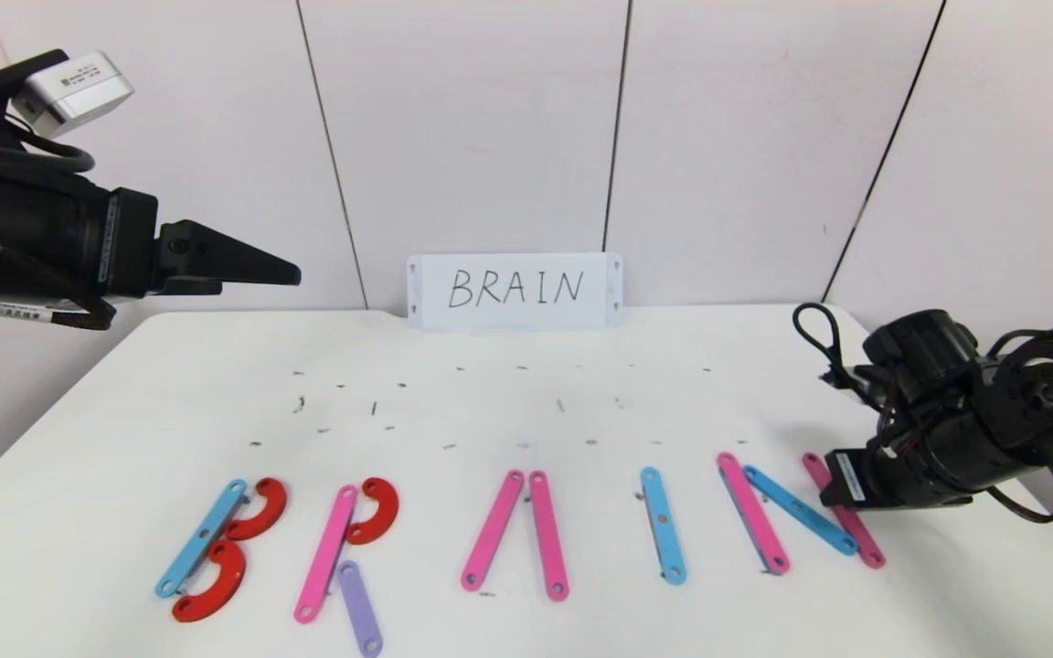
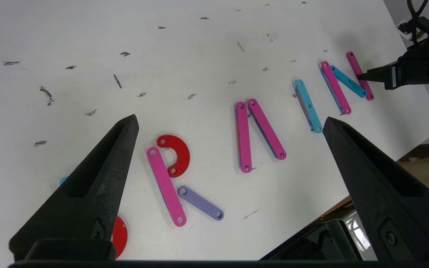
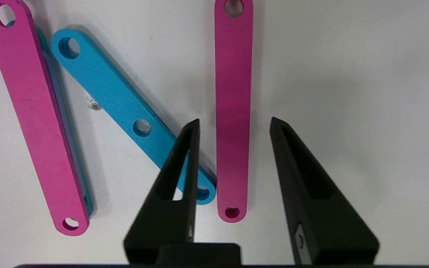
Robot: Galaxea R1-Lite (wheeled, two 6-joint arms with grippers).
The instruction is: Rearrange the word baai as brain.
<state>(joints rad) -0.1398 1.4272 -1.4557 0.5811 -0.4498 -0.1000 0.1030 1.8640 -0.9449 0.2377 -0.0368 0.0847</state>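
Observation:
The strip letters lie in a row near the table's front edge. B is a light-blue bar (image 1: pixel 201 537) with two red curves (image 1: pixel 257 512). R is a pink bar (image 1: pixel 325 554), a red curve (image 1: pixel 377 510) and a purple bar (image 1: pixel 360 608). A is two pink bars (image 1: pixel 493 530). I is a light-blue bar (image 1: pixel 663 525). N is a pink bar (image 1: pixel 752 525), a blue diagonal (image 1: pixel 799 510) and a right pink bar (image 3: pixel 233 74). My right gripper (image 3: pixel 234 121) is open, low over that right pink bar, one jaw on each side. My left gripper (image 1: pixel 289 271) is open, raised at far left.
A white card (image 1: pixel 515 291) with handwritten BRAIN stands against the back wall. Small dark marks dot the white table (image 1: pixel 526 402). The table's right edge (image 1: pixel 1052 512) runs close behind my right arm.

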